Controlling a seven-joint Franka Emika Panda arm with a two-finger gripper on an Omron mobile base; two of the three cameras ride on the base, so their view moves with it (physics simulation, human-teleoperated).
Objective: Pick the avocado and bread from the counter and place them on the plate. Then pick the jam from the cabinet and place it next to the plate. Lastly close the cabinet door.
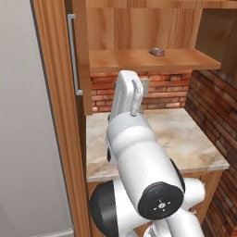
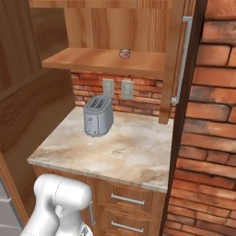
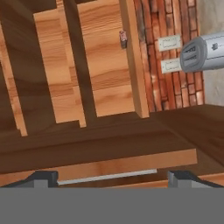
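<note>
the small glass jam jar with a dark lid sits alone on the open wooden cabinet's shelf above the beige stone counter, so the gripper, fingertips apart and empty, should approach level and centred on it.

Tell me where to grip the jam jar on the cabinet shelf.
Grip the jam jar across its round sides, coming in level from the open cabinet front: it lies on its side on the shelf with free space around it, and its small body should fit an open pincer.
</note>
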